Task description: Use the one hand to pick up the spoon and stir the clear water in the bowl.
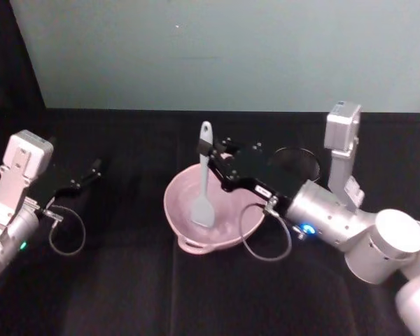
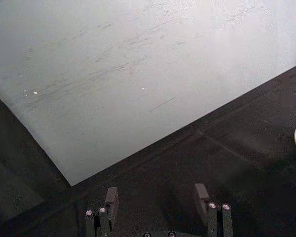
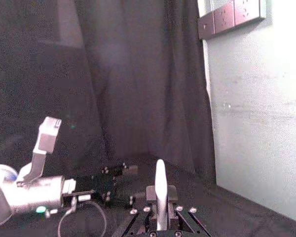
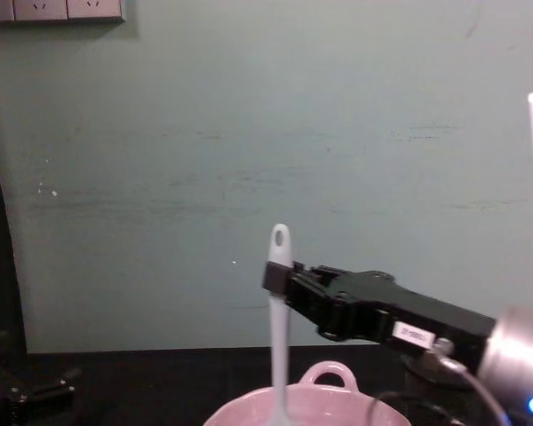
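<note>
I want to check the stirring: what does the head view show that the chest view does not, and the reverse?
Head view, not chest: the spoon's blade down inside the bowl. Chest view, not head: wall sockets high up, and the handle seen side-on, near upright. Both: the right pincer shut on the handle under its hole. The left pincer sits open at the left.

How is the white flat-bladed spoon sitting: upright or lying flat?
Upright. The black right gripper clamps the spoon near its handle top, blade down inside the pale pink bowl.
</note>
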Controlling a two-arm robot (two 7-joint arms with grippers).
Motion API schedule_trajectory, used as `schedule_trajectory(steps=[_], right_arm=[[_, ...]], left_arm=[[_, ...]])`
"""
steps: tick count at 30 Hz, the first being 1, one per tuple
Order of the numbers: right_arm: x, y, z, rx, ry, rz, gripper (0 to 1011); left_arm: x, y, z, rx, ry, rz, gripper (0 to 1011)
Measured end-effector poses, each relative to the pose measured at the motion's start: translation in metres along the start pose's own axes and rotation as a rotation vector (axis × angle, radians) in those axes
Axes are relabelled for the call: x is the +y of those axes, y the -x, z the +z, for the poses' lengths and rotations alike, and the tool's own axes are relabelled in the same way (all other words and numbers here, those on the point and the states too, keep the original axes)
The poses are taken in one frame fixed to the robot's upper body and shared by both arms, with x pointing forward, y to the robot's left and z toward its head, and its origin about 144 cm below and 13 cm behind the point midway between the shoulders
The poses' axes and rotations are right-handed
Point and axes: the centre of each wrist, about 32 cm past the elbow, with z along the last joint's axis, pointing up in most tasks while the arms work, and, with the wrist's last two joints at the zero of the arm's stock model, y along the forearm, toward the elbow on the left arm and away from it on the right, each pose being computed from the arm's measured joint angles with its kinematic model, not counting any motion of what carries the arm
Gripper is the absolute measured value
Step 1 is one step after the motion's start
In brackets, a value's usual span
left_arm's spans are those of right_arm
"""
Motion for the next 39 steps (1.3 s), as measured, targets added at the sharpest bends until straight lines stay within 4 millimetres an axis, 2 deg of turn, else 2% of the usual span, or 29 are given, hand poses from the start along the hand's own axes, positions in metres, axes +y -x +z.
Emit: schedule_trajectory(steps=[6, 10, 15, 21, 25, 31, 35, 39], right_arm=[[0.022, -0.007, -0.014, -0.049, -0.052, -0.037, 125], [0.029, -0.017, -0.018, -0.116, -0.075, -0.094, 125], [0.026, -0.030, -0.018, -0.185, -0.078, -0.156, 125], [0.008, -0.040, -0.009, -0.228, -0.057, -0.195, 125], [-0.009, -0.034, 0.000, -0.208, -0.030, -0.180, 125], [-0.022, -0.017, 0.007, -0.114, -0.003, -0.120, 125], [-0.021, -0.008, 0.005, -0.056, 0.008, -0.087, 125], [-0.010, 0.001, -0.002, 0.012, 0.004, -0.056, 125]], left_arm=[[0.000, 0.000, 0.000, 0.000, 0.000, 0.000, 1011], [0.000, 0.000, 0.000, 0.000, 0.000, 0.000, 1011], [0.000, 0.000, 0.000, 0.000, 0.000, 0.000, 1011], [0.000, 0.000, 0.000, 0.000, 0.000, 0.000, 1011], [0.000, 0.000, 0.000, 0.000, 0.000, 0.000, 1011], [0.000, 0.000, 0.000, 0.000, 0.000, 0.000, 1011], [0.000, 0.000, 0.000, 0.000, 0.000, 0.000, 1011], [0.000, 0.000, 0.000, 0.000, 0.000, 0.000, 1011]])
